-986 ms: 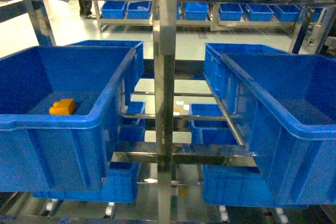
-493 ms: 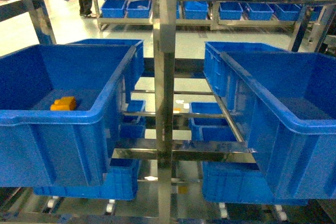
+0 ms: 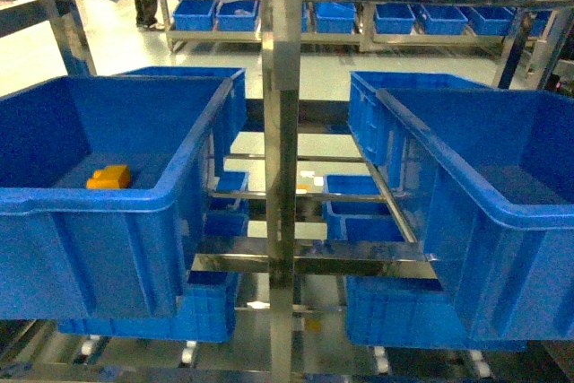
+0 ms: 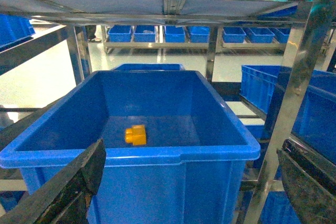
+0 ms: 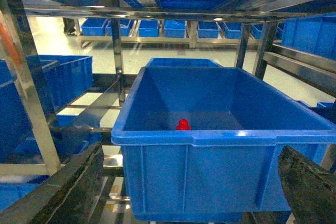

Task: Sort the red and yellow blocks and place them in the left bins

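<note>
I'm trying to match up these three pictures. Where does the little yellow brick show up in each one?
Head view: the yellow brick lies lower left, on the floor of the left blue crate.
Left wrist view: it sits at the centre, on that crate's floor.
Right wrist view: not in it; a red brick lies in another crate.
Shared landmark: the steel rack post.

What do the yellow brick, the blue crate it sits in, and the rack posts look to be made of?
The yellow brick looks like moulded plastic: uniform orange-yellow, crisp blocky edges. The blue crate seems to be thick injection-moulded plastic, with a rolled rim, smooth walls and a soft sheen. The rack post appears to be polished metal, probably stainless steel, given its mirror-like reflections, though the exact alloy cannot be told.
</note>
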Robot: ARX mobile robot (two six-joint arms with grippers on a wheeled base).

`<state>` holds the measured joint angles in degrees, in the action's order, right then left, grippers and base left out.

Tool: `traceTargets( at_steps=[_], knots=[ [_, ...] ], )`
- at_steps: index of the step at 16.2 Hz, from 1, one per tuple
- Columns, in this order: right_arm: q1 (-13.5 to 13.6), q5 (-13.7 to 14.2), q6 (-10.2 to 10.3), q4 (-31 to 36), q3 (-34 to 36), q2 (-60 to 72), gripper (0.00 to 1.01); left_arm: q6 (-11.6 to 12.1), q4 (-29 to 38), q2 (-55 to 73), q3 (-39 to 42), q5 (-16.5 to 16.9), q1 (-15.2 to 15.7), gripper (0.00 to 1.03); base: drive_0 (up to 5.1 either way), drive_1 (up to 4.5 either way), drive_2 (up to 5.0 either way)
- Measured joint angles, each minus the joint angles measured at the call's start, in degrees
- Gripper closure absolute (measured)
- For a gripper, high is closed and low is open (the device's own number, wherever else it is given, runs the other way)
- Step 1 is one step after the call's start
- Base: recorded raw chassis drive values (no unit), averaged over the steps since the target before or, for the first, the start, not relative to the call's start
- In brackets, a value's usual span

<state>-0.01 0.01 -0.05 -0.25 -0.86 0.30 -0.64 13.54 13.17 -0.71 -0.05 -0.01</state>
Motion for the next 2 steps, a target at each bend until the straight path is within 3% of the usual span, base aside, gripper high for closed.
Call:
traceTargets(
  at_steps=[2],
  knots=[
    [0.00, 0.00, 0.00, 0.00, 0.00, 0.00, 0.03, 0.00, 0.02, 0.00, -0.02, 0.00, 0.00, 0.05, 0.0, 0.00, 0.0]
  ],
)
